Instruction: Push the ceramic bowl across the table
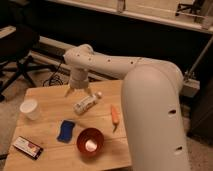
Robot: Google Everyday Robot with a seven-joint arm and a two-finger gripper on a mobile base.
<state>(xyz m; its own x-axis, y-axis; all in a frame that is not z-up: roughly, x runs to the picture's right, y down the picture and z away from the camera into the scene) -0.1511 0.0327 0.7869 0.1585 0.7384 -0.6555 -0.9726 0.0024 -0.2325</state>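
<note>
The ceramic bowl (90,141) is round, glossy and orange-red with a pale glint inside. It sits near the front edge of the light wooden table (50,96). My gripper (78,91) hangs from the white arm above the back middle of the table, well above a white bottle (85,104) lying on its side. The gripper is well behind the bowl and apart from it. Its fingers point down with a gap between them, holding nothing.
A white paper cup (30,109) stands at the left. A blue sponge (65,130) lies left of the bowl. A carrot (115,115) lies right of the bottle. A flat packet (27,147) sits at the front left corner. An office chair (17,55) stands behind left.
</note>
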